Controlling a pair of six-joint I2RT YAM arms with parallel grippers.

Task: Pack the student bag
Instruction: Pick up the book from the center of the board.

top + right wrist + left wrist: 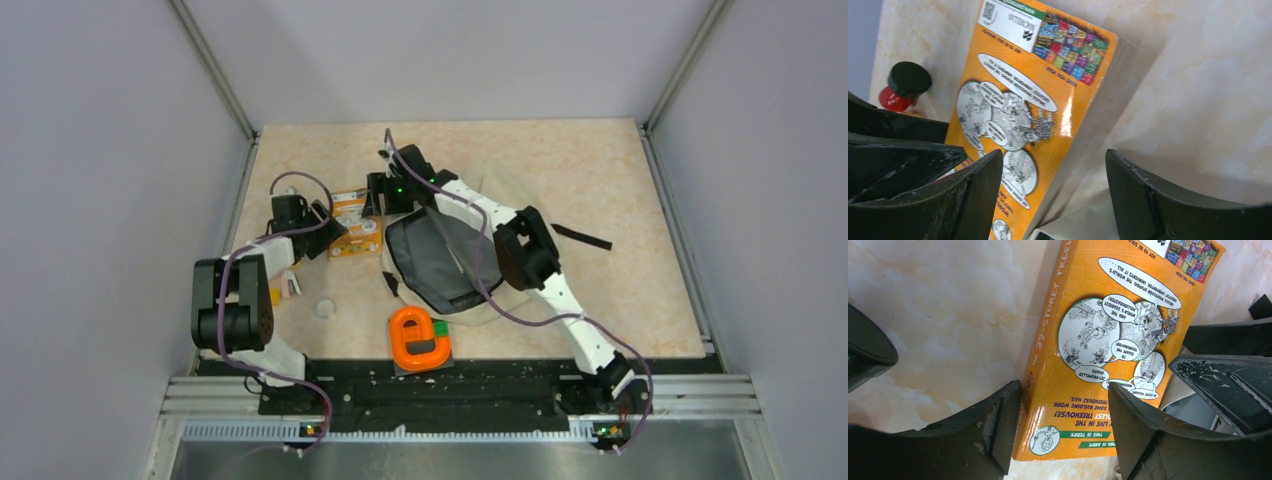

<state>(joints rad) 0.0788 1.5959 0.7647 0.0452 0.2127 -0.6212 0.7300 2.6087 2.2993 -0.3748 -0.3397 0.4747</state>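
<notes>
Fingers (993,430) straddle orange book (1098,365) (back cover up).

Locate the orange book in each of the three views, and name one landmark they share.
Top external: the orange book lies left of centre, beside the student bag.
Left wrist: the book fills the centre and right.
Right wrist: the book runs from top centre to lower left.
Shared landmark: the beige marbled table under it.

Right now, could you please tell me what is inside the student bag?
Only dark grey lining shows inside the student bag; the right arm covers part of the opening.
</notes>
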